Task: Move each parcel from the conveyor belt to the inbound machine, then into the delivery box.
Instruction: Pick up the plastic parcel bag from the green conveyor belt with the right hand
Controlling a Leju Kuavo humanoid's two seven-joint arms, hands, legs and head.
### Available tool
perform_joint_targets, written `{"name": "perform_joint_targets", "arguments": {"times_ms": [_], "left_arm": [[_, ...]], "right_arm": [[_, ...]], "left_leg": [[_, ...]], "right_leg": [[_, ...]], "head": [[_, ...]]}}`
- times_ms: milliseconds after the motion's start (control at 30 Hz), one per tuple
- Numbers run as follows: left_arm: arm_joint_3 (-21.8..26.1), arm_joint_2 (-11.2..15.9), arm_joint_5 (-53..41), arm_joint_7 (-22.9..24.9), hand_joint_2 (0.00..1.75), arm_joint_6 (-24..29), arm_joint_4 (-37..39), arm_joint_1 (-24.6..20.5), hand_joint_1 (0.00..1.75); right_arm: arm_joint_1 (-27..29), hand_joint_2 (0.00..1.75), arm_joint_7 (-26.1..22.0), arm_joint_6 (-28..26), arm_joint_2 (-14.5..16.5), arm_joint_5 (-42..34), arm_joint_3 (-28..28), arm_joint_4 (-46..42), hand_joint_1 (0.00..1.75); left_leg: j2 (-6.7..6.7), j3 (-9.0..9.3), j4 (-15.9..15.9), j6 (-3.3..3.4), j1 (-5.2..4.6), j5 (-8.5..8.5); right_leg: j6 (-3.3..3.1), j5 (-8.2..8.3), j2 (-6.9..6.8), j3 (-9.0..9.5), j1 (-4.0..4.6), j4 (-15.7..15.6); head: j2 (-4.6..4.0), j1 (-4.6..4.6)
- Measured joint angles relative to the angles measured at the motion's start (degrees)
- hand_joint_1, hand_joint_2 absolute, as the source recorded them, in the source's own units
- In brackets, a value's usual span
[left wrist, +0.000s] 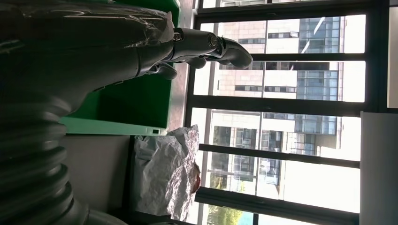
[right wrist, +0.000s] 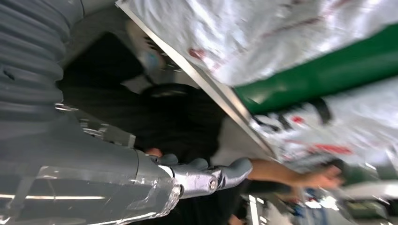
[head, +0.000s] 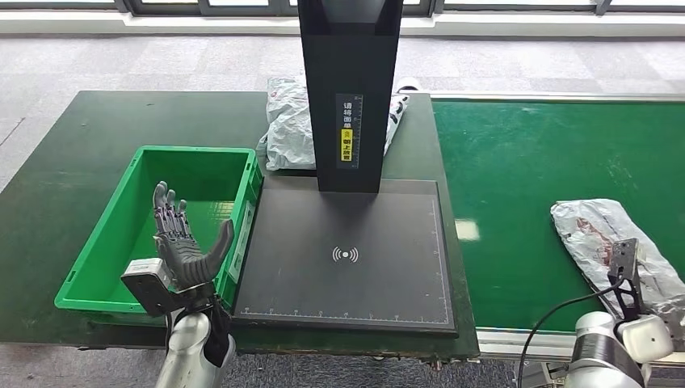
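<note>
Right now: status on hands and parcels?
Left hand open over green box. Right hand empty at belt edge. Parcel waiting on conveyor. Scanner pad bare.

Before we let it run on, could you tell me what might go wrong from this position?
The parcel on the conveyor belt lies at the belt's near edge, and the right hand is blurred, close to that edge; a lift might nudge it off. The left hand hovers open above the green box, and could clip its rim when crossing to the scanner plate.
</note>
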Motion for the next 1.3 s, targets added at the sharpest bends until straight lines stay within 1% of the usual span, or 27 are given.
{"name": "perform_joint_targets", "arguments": {"times_ms": [33, 67, 100, 233, 367, 633, 700, 767, 900, 1067, 1300], "left_arm": [[0.0, 0.0, 0.0, 0.0, 1.75, 0.1, -0.1, 0.0, 0.00], [0.0, 0.0, 0.0, 0.0, 1.75, 0.2, -0.3, 0.1, 0.00], [0.0, 0.0, 0.0, 0.0, 1.75, 0.2, -0.4, 0.2, 0.00], [0.0, 0.1, 0.0, 0.1, 1.75, 0.2, -1.0, 0.6, 0.00], [0.0, 0.1, 0.0, 0.1, 1.75, 0.2, -1.4, 0.7, 0.00], [0.0, 0.1, 0.0, 0.2, 1.75, 0.2, -1.7, 0.7, 0.00], [0.0, 0.1, 0.0, 0.3, 1.75, 0.2, -1.7, 0.7, 0.00], [0.0, 0.1, 0.0, 0.5, 1.75, 0.2, -1.8, 0.7, 0.00], [0.0, 0.1, 0.0, 0.7, 1.75, 0.0, -1.6, 0.7, 0.00], [0.0, 0.1, -0.3, 0.4, 1.75, -1.2, -0.1, 0.5, 0.00], [0.0, 0.1, -0.3, 0.0, 1.75, -1.9, 2.1, 0.2, 0.00]], "right_arm": [[-0.3, 1.75, 2.8, 0.3, -1.0, -0.2, 1.3, 2.5, 0.00], [-0.4, 1.75, 4.2, 0.5, -2.0, -0.5, 2.3, 4.6, 0.00], [-0.4, 1.75, 4.1, 0.7, -2.6, -1.0, 2.8, 6.3, 0.00], [-0.4, 1.75, 1.9, 1.2, -4.5, -3.2, 3.2, 10.8, 0.00], [-0.5, 1.75, 1.5, 1.3, -5.6, -3.7, 3.3, 13.1, 0.00], [-0.6, 1.75, 1.5, 1.4, -6.3, -3.6, 3.3, 15.1, 0.00], [-0.8, 1.75, 0.7, 1.7, -6.3, -4.2, 3.3, 15.3, 0.00], [-0.8, 1.75, -1.3, 2.6, -6.3, -5.9, 3.3, 15.4, 0.00], [-0.7, 1.75, -4.9, 4.5, -6.4, -8.8, 3.1, 15.6, 1.75], [0.1, 1.75, -7.5, 5.8, -6.7, -10.4, 2.3, 15.9, 1.75], [0.3, 1.75, -7.8, 6.0, -6.7, -10.5, 2.1, 16.1, 1.75]], "left_leg": [[-0.03, 0.00, 0.0, 0.00, 0.00, 0.00], [-0.07, 0.00, 0.0, 0.01, 0.00, 0.00], [-0.10, 0.00, 0.0, 0.01, 0.00, 0.00], [-0.12, -0.01, 0.0, 0.01, -0.01, 0.00], [-0.11, -0.01, 0.0, 0.01, 0.00, -0.01], [-0.11, -0.01, 0.0, 0.01, 0.00, 0.00], [-0.10, 0.00, 0.0, 0.01, 0.00, 0.00], [-0.10, 0.00, 0.0, 0.01, 0.00, 0.00], [-0.10, 0.01, 0.0, 0.01, 0.00, 0.00], [-0.08, 0.01, 0.0, 0.01, 0.00, -0.01], [-0.01, 0.02, 0.0, 0.01, 0.00, -0.01]], "right_leg": [[0.00, 0.00, -0.03, 0.01, -0.01, 0.0], [0.01, 0.00, -0.06, 0.02, -0.02, 0.0], [0.01, 0.00, -0.09, 0.02, -0.02, 0.0], [0.01, -0.01, -0.10, 0.02, -0.01, 0.0], [0.01, -0.02, -0.09, 0.02, 0.01, 0.0], [0.02, -0.01, -0.09, 0.02, 0.00, 0.0], [0.02, -0.01, -0.09, 0.02, 0.00, 0.0], [0.02, -0.01, -0.09, 0.02, 0.00, 0.0], [0.02, -0.02, -0.09, 0.00, -0.01, 0.0], [0.02, -0.02, -0.07, -0.02, -0.01, 0.0], [0.02, -0.02, -0.02, -0.05, 0.00, 0.0]], "head": [[0.01, 0.00], [0.01, 0.00], [0.01, 0.00], [0.00, 0.00], [0.00, 0.00], [0.00, 0.00], [0.00, 0.00], [-0.01, 0.00], [0.00, 0.00], [-0.01, 0.00], [0.00, 0.00]]}}
